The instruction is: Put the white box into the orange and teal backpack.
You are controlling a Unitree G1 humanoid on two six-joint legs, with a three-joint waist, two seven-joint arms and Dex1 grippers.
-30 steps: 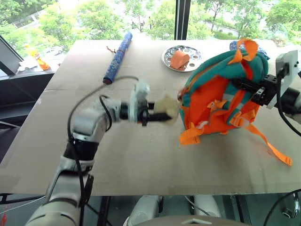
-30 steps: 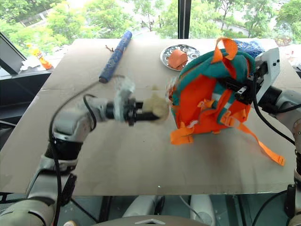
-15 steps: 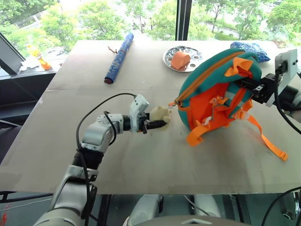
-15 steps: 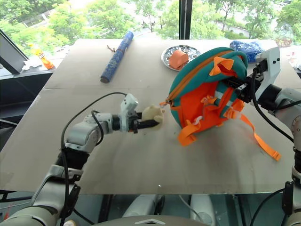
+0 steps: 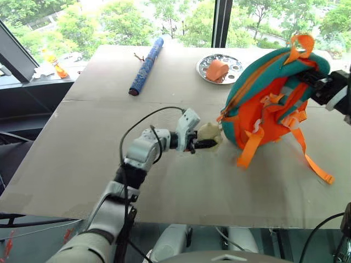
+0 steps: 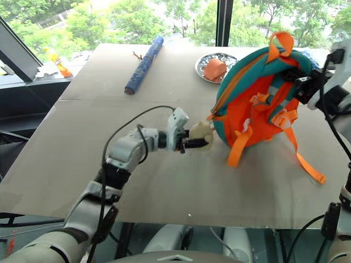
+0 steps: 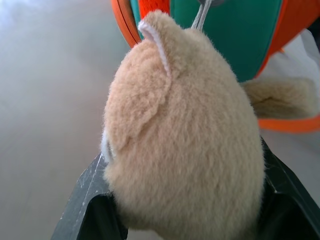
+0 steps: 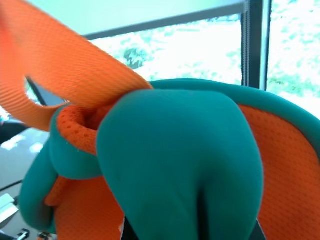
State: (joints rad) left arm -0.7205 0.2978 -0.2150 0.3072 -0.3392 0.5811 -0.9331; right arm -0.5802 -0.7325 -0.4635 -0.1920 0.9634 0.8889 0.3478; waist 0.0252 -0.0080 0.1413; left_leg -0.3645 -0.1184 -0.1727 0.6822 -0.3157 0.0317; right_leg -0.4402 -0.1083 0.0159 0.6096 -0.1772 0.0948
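Note:
The orange and teal backpack stands tilted on the table's right side, its orange straps hanging down the front. My right gripper is shut on the padded teal top of the backpack, beside an orange webbing loop, and holds that end up. A beige plush toy hangs off the backpack's left edge by a short cord. My left gripper is shut on the toy, its black fingers pressed on both sides of it. The white box is out of view.
A blue patterned roll lies at the back left of the brown table. A round metal plate holding an orange piece sits behind the backpack. An orange bottle stands off the table at the far left.
The right gripper has raised the backpack's top, so the bag stands more upright. The left gripper, still on the plush toy, has moved right and forward with it. The camera has shifted too.

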